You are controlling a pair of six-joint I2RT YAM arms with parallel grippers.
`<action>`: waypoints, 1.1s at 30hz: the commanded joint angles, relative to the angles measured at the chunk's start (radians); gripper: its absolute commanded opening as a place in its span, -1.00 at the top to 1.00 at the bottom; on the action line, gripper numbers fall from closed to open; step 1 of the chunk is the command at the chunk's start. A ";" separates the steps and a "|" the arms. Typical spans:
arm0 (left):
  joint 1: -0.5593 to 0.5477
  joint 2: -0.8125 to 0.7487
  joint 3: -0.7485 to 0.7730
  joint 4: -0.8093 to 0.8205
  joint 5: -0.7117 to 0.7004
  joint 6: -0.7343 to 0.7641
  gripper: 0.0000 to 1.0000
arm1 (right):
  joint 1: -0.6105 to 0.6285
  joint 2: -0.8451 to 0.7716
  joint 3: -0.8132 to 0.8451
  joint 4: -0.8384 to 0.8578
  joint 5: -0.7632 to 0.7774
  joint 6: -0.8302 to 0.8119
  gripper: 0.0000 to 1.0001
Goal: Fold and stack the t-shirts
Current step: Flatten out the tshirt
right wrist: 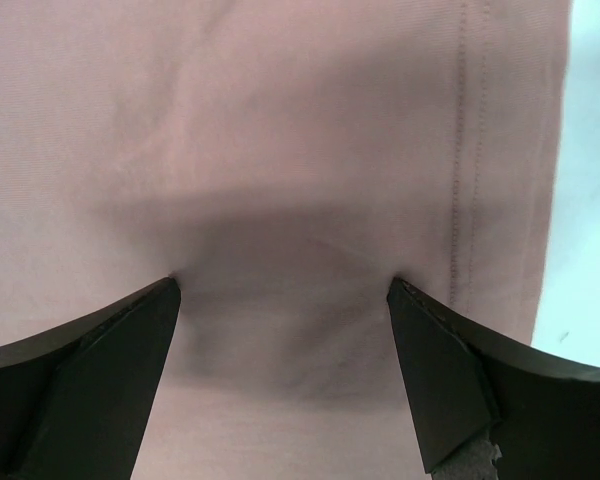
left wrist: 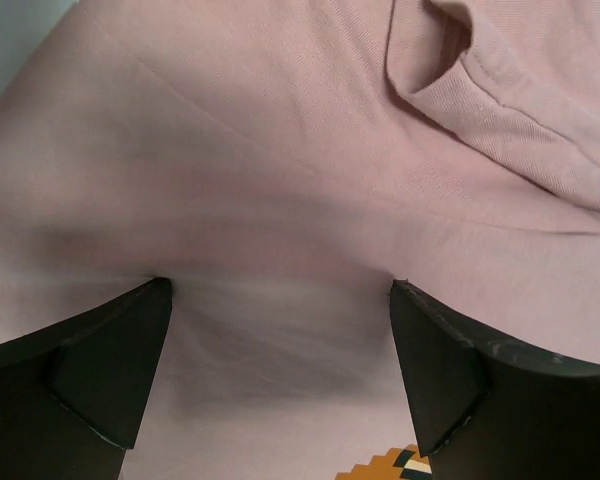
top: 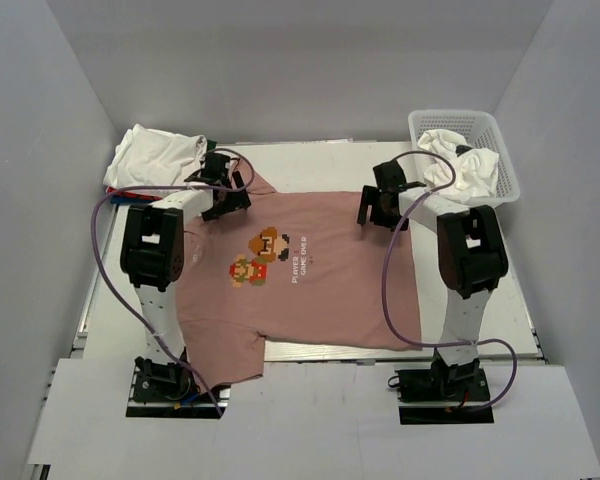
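The dusty pink t-shirt (top: 325,295) lies spread flat on the table, print up, with its collar to the left and its hem to the right. My left gripper (top: 226,200) is open and its tips press on the cloth at the far left, just below the collar (left wrist: 500,95). It also shows in the left wrist view (left wrist: 280,285), with pink cloth (left wrist: 260,150) between the fingers. My right gripper (top: 381,212) is open and presses on the far right part by the stitched hem (right wrist: 462,150). It also shows in the right wrist view (right wrist: 283,283).
A pile of folded shirts (top: 152,158), white on top with red and blue beneath, sits at the far left corner. A white basket (top: 500,135) at the far right holds a crumpled white shirt (top: 467,162). Grey walls enclose the white table (top: 500,300).
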 commanded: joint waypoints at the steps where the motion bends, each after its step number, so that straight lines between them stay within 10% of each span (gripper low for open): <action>1: -0.003 0.093 0.081 -0.025 0.043 0.015 -0.99 | -0.048 0.114 0.088 -0.089 0.052 0.019 -0.81; 16: -0.003 0.226 0.440 -0.141 0.159 0.044 -0.99 | -0.095 0.293 0.653 -0.191 -0.020 -0.211 -0.81; 33: -0.003 -0.776 -0.616 -0.359 0.208 -0.238 -0.99 | 0.078 -0.374 -0.093 0.162 -0.114 -0.153 -0.81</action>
